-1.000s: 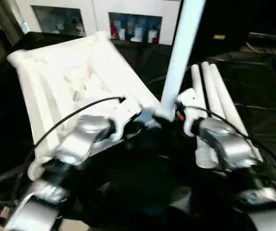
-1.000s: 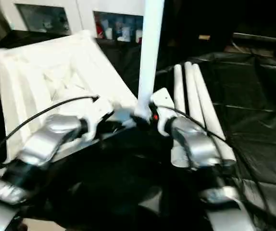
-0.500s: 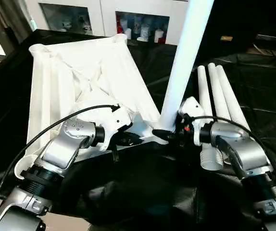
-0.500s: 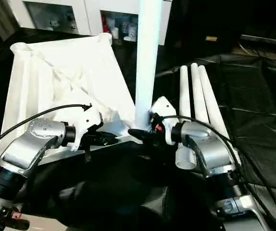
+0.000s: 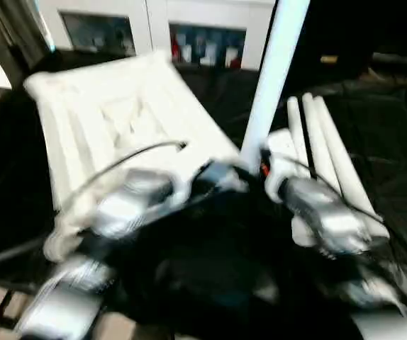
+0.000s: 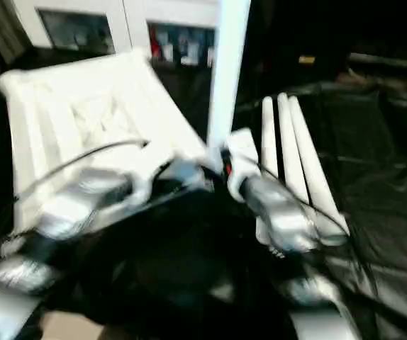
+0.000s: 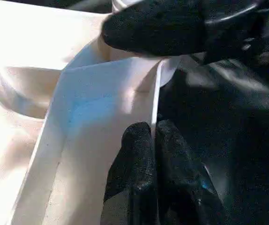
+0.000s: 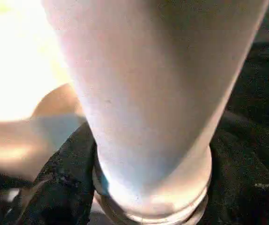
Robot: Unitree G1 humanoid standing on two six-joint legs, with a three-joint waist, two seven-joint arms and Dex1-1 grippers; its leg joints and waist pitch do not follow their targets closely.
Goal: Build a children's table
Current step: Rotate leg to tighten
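The white tabletop (image 5: 118, 113) lies underside up on the black-draped table. One white leg (image 5: 271, 85) stands upright in its near right corner socket. Three more legs (image 5: 324, 149) lie side by side to the right. My left gripper (image 7: 153, 133) is shut on the tabletop's thin near rim, just beside that corner. My right gripper (image 5: 257, 166) grips the upright leg (image 8: 153, 93) at its base, with a black finger (image 8: 64, 187) on each side of it. One of these fingers also shows in the left wrist view.
The black cloth (image 5: 388, 127) (image 5: 210, 262) covers the work table and bunches up in front of my arms. White cabinets with glass shelves (image 5: 203, 42) stand behind the table. A black cable (image 5: 118, 166) arcs over my left forearm.
The head camera has shaken and shifted. My right gripper has closed in on the upright leg's base. My left gripper has kept its hold on the rim.
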